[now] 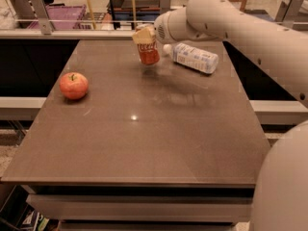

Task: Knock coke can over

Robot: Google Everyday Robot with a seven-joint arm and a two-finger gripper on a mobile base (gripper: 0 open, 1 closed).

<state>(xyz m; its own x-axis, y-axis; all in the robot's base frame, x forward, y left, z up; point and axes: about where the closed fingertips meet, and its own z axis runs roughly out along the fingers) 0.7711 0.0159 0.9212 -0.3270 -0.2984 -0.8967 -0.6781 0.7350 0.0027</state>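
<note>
Clearly, the robot's white-armed gripper (pixel 144 36) sits at the far end of the brown table (pixel 144 143), its tan fingers (pixel 140 34) pinching the top of the small red aluminium coke can (pixel 149 55). The can is nearly upright, just beside a clear plastic bottle (pixel 195 57) lying on its side. A red apple (pixel 73 85) rests well apart, toward the left edge.

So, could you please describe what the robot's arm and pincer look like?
The arm is off-white, built of smooth, rounded, tube-like segments with bulbous joints. A few small dark dots mark its shell, and no loose cables show. The pincer, at the top of the coke can, looks pale tan.
</note>
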